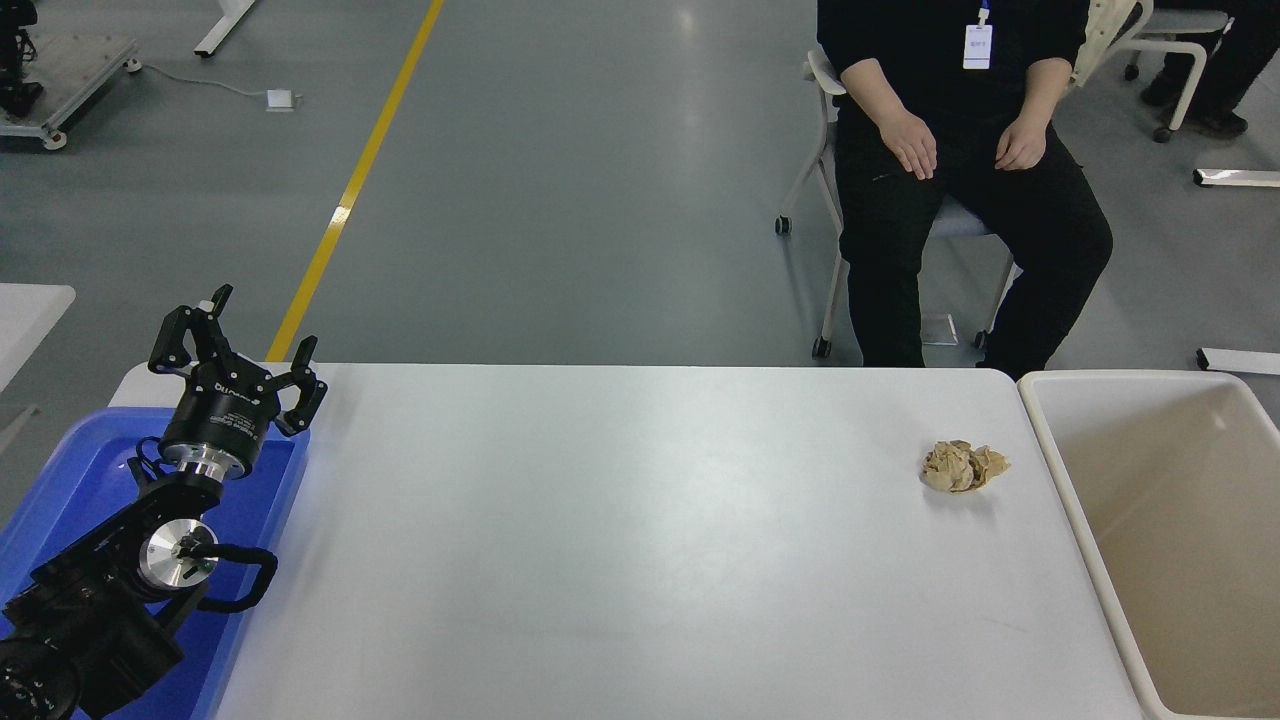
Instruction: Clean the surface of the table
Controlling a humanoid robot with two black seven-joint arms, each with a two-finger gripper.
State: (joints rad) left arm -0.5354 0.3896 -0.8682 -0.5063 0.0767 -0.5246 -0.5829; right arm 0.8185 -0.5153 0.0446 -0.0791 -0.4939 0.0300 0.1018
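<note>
The white table surface [620, 540] fills the lower middle of the head view. A crumpled brown paper ball [962, 466] lies on it near the right end, close to the beige bin. My left gripper [238, 355] is parked at the lower left over the blue tray, open and empty. My right arm and gripper are out of view.
A blue plastic tray [60, 480] sits at the table's left end under the left arm. A beige rectangular bin [1060, 470] stands against the table's right end. A person in black sits on a chair [825, 200] beyond the far edge, hands on thighs.
</note>
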